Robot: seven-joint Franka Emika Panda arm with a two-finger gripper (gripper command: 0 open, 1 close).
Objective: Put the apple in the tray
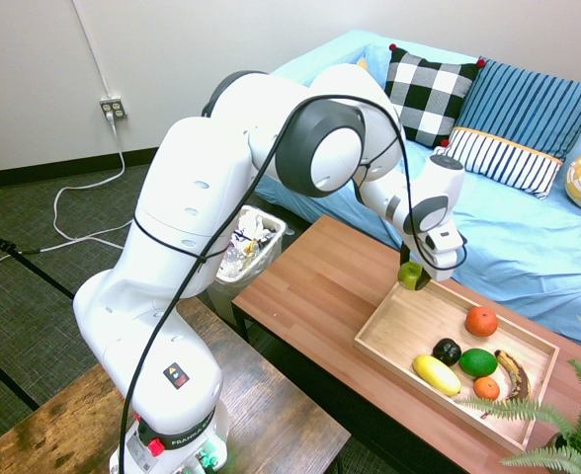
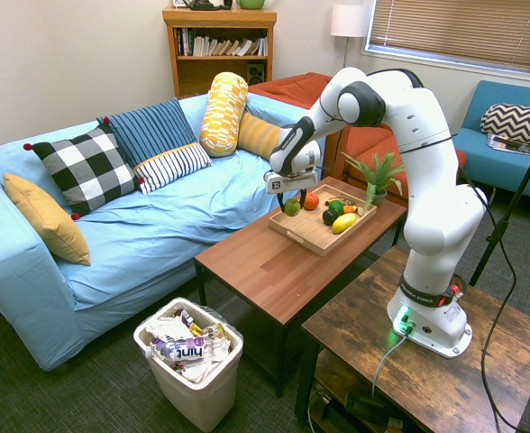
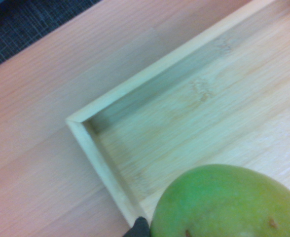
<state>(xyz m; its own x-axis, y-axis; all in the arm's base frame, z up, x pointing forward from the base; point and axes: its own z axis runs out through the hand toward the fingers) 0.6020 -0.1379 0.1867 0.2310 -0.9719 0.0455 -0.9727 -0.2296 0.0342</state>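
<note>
Over the tray's (image 1: 376,335) near-sofa corner, at the end farther from the plant, my hand (image 1: 413,269) is closed on the apple (image 1: 409,276), its fingers only as far apart as the fruit. The apple sits between the fingertips, below the wrist; the other fruit lies toward the tray's far end. I'd lower it inside that corner, minding the rim.

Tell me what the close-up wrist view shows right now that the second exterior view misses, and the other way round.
Only the wrist view: the near-side detail of one tray corner, with knots in the wood grain of its floor.

Only the second exterior view: the bin, the bookcase, the yellow banana-shaped fruit and the gripper shut on the apple.

Both: the green apple and the light wooden tray, on the brown table.
</note>
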